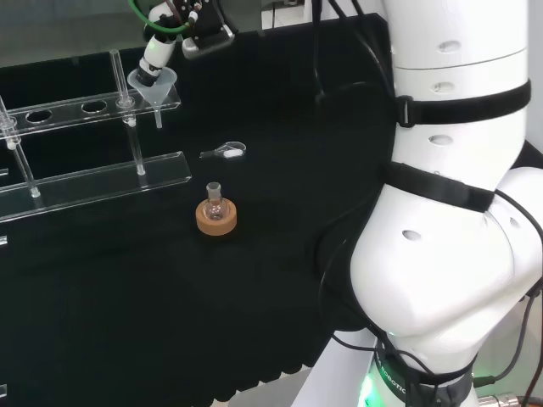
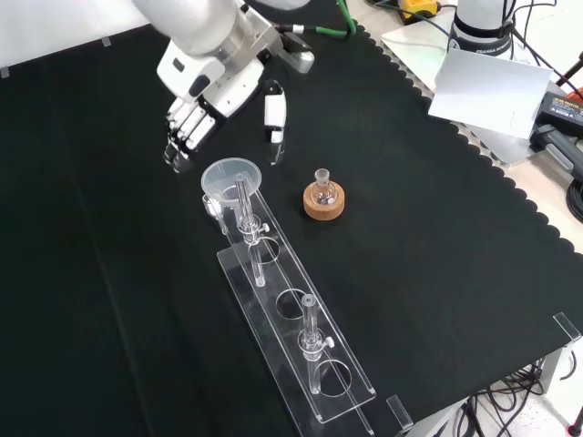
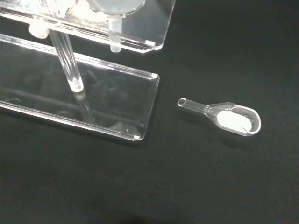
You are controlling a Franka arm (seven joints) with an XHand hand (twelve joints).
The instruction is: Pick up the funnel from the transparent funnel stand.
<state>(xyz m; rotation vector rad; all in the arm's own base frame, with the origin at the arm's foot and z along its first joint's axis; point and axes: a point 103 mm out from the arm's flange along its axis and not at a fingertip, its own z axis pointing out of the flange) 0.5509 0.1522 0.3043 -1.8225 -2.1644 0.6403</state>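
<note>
We see the hand [image 2: 196, 114] hovering with fingers relaxed and empty just above the funnel [image 2: 233, 177], which sits in the end hole of the transparent funnel stand [image 2: 296, 341], and a clumsy closing here could tip that light stand over.

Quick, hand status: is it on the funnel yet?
Hand: open, fingers relaxed, holding nothing; it hovers beside the funnel, which sits in the transparent funnel stand.
</note>
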